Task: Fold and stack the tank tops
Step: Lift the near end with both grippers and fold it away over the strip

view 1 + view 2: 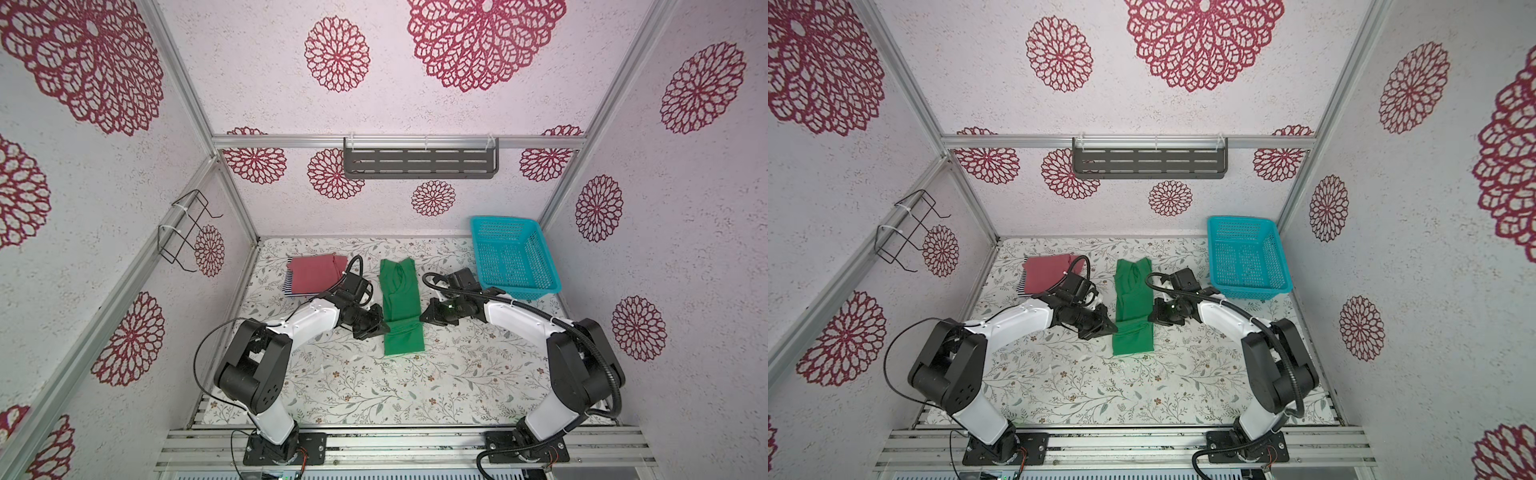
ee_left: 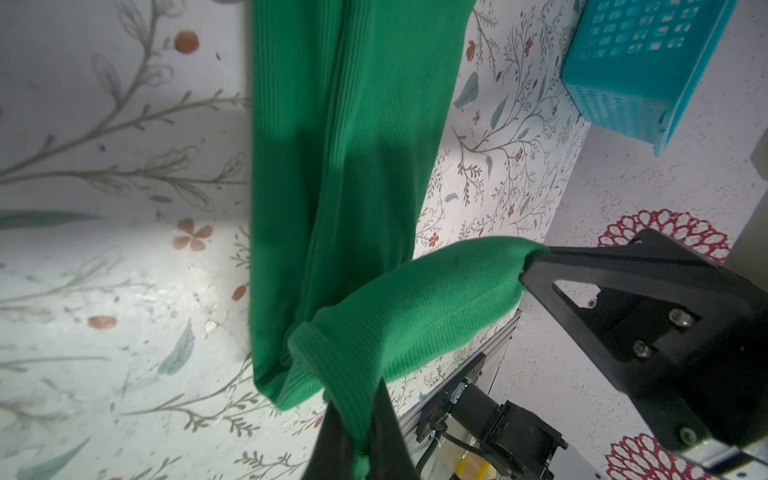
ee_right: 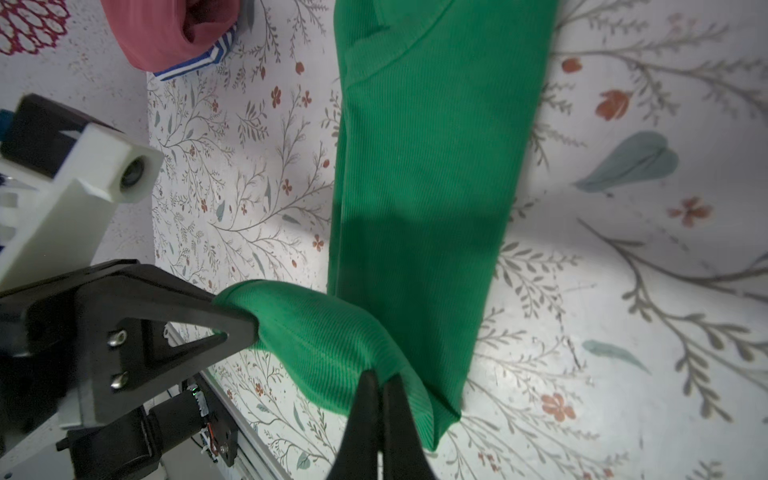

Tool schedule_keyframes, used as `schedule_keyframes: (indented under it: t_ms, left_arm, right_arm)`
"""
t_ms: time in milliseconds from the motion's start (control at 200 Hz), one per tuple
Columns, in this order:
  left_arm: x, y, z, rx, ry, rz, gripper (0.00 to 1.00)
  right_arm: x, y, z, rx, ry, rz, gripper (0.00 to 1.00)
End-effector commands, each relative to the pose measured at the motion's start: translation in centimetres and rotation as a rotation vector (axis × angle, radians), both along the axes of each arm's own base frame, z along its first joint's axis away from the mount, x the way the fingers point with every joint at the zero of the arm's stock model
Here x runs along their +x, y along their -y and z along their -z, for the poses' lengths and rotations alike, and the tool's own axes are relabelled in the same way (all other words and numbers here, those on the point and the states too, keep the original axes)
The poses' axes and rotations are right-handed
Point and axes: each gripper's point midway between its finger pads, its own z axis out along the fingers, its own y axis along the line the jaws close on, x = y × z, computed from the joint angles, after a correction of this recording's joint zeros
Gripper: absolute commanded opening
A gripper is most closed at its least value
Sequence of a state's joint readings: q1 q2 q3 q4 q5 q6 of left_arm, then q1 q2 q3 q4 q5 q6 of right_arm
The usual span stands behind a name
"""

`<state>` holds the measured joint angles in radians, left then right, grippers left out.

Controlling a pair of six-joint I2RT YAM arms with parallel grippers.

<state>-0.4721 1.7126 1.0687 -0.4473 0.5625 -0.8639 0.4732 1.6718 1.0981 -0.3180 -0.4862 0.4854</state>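
The green tank top (image 1: 400, 295) (image 1: 1133, 291) lies as a long narrow strip on the middle of the table, its near end doubled over. My left gripper (image 1: 386, 328) (image 2: 360, 419) is shut on one corner of that near hem. My right gripper (image 1: 423, 316) (image 3: 380, 384) is shut on the opposite corner, and the hem (image 3: 324, 332) is raised between them. At the back left the folded red-pink tank top (image 1: 318, 273) (image 3: 166, 33) rests on the striped tank top (image 1: 288, 287) (image 3: 199, 62).
A teal mesh basket (image 1: 515, 257) (image 1: 1246, 253) (image 2: 636, 62) stands at the back right, close behind the right arm. A grey shelf (image 1: 419, 162) hangs on the back wall and a wire rack (image 1: 187, 232) on the left wall. The table carries a floral cover (image 1: 374, 386).
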Motion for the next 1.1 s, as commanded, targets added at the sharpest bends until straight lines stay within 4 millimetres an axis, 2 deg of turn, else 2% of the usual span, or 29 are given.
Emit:
schedule_keyframes:
  t_ms: [0,165,410,475,495,540,595,656,731,776,826,871,921,961,971,981,1051,1096]
  left_arm:
    - [1.6,-0.1,0.0,-0.012,0.027,0.015,0.0]
    - [3.8,0.1,0.4,-0.014,0.033,0.019,0.0]
    - [6.4,0.4,1.6,-0.023,0.033,0.015,0.0]
    - [7.6,0.2,1.1,-0.027,0.059,0.007,0.0]
    - [7.9,0.1,2.4,-0.015,0.037,0.004,0.0]
    - [9.0,0.0,2.4,-0.022,0.053,-0.005,0.08]
    - [10.7,-0.1,2.2,-0.036,0.084,-0.017,0.25]
    - [13.0,-0.5,1.6,-0.04,0.135,-0.027,0.39]
    - [16.0,-1.7,0.3,-0.022,0.199,-0.066,0.42]
    - [17.5,-2.4,-1.1,-0.013,0.237,-0.096,0.44]
    - [18.3,-3.1,-3.1,0.012,0.288,-0.112,0.45]
    - [18.5,-3.8,-4.8,0.041,0.33,-0.13,0.46]
    - [18.3,-4.6,-5.8,0.079,0.363,-0.155,0.46]
    - [17.6,-5.0,-5.3,0.1,0.354,-0.162,0.46]
    - [17.4,-5.0,-6.6,0.093,0.376,-0.165,0.46]
    - [17.1,-5.1,-6.8,0.094,0.38,-0.167,0.46]
    - [15.1,-4.7,-5.6,0.112,0.356,-0.16,0.46]
    - [13.5,-3.6,-4.6,0.122,0.339,-0.136,0.46]
  right_arm:
    - [1.7,-0.1,-1.0,0.002,0.05,-0.03,0.0]
    - [3.3,-0.3,-0.7,0.006,0.051,-0.024,0.0]
    - [5.1,0.1,0.8,-0.011,0.036,-0.018,0.0]
    - [6.0,0.1,1.0,-0.008,0.04,-0.017,0.0]
    - [6.3,0.1,1.1,-0.008,0.043,-0.016,0.0]
    - [7.1,0.1,1.2,-0.008,0.049,-0.017,0.0]
    - [8.3,0.0,1.1,-0.003,0.072,-0.016,0.0]
    - [10.2,0.0,0.9,0.005,0.118,-0.014,0.17]
    - [13.1,0.0,-0.1,0.0,0.194,-0.015,0.4]
    - [14.5,-0.3,-1.7,0.007,0.252,-0.03,0.48]
    - [15.2,-0.1,-3.5,0.004,0.297,-0.032,0.51]
    - [15.2,0.2,-5.0,-0.005,0.333,-0.038,0.52]
    - [14.8,1.2,-5.9,-0.047,0.36,-0.027,0.52]
    - [14.2,2.0,-6.0,-0.084,0.365,-0.017,0.52]
    - [13.9,2.2,-6.0,-0.091,0.365,-0.015,0.52]
    - [13.7,2.5,-6.1,-0.096,0.366,-0.011,0.52]
    - [11.6,2.9,-5.5,-0.091,0.345,0.005,0.52]
    - [10.0,2.4,-5.3,-0.056,0.338,0.007,0.5]
